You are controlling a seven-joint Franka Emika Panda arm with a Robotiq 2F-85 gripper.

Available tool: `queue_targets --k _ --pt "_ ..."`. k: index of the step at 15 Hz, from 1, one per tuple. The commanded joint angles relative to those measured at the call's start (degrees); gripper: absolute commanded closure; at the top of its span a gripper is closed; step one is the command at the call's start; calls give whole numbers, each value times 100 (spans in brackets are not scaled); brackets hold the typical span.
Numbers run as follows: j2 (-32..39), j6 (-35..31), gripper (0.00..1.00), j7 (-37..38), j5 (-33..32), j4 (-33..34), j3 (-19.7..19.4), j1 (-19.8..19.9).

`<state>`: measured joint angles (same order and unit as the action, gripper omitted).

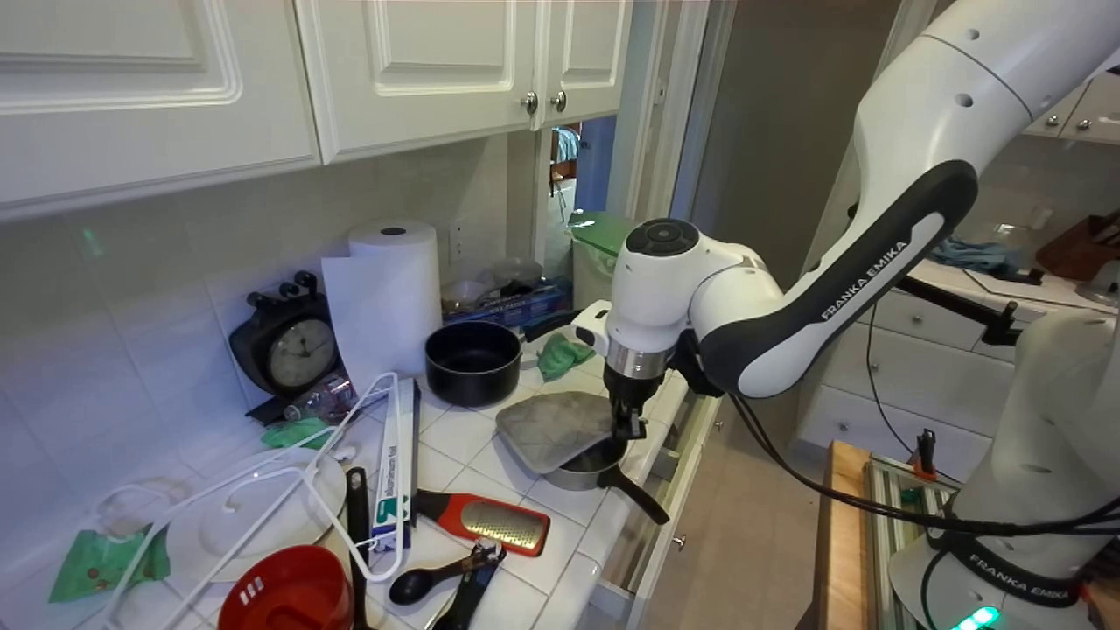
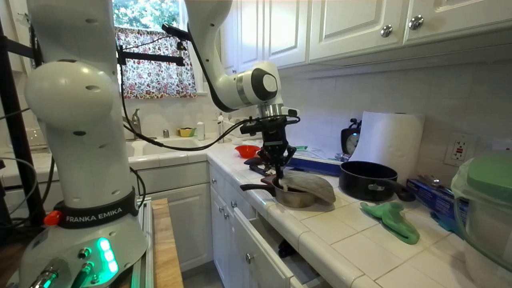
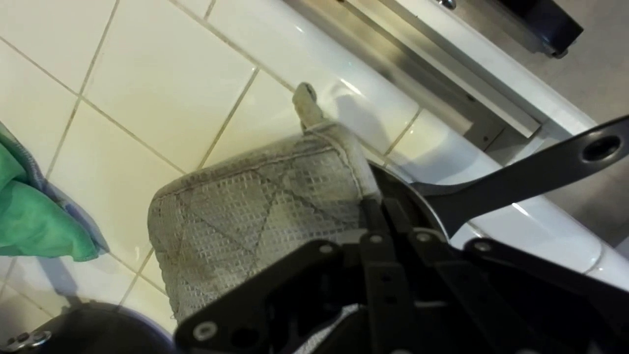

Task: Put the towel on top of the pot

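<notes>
While apparently pinching an edge of the towel between the jaws of the gripper, had it aslant over part of the pot, leaving bare the mouth beside the handle. Noted overhang toward the black pot. Judged cover well advanced but incomplete, with drawing toward the handle and release left.

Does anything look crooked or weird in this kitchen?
Yes. The grey towel sits crooked on the silver pot, sticking out past one side, so part of the pot's opening shows. Below the counter, a drawer sticks out open, though drawers usually get pushed shut.
</notes>
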<state>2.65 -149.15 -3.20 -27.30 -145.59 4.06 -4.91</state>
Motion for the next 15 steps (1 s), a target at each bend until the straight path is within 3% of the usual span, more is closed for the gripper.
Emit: queue_targets --k 1,10,11,12,15 --pt "133 284 96 -129 -30 94 4 -19" --pt "494 634 95 -85 -61 356 -57 -32" --pt "508 655 90 -76 -61 380 -62 -36" --pt "508 672 70 -60 -62 394 -63 -40" --pt "481 680 54 -91 -11 400 -49 -41"
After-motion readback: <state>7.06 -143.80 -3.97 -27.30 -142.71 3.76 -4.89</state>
